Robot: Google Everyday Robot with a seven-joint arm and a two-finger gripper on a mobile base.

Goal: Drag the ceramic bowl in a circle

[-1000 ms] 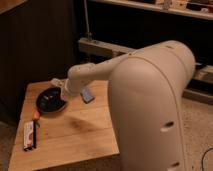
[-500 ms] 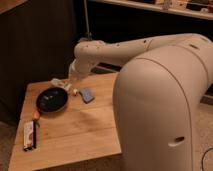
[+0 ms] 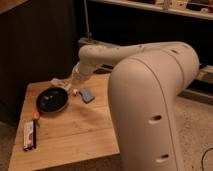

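Observation:
The ceramic bowl (image 3: 51,100) is a glossy black, shallow round dish on the left part of the wooden table (image 3: 85,130). My gripper (image 3: 70,88) hangs at the end of the white arm (image 3: 100,55), just off the bowl's far right rim. It does not touch the rim. The arm reaches in from the right and bends down over the table's back edge.
A blue sponge-like block (image 3: 87,95) lies right of the gripper. A pale crumpled wrapper (image 3: 58,83) sits behind the bowl. A small orange item (image 3: 36,116) and a flat snack bar (image 3: 30,135) lie near the table's left front. My bulky white body (image 3: 155,110) fills the right side.
The arm has swung up and toward the right, and the gripper has gone from over the bowl to its far right rim. The bowl has not moved.

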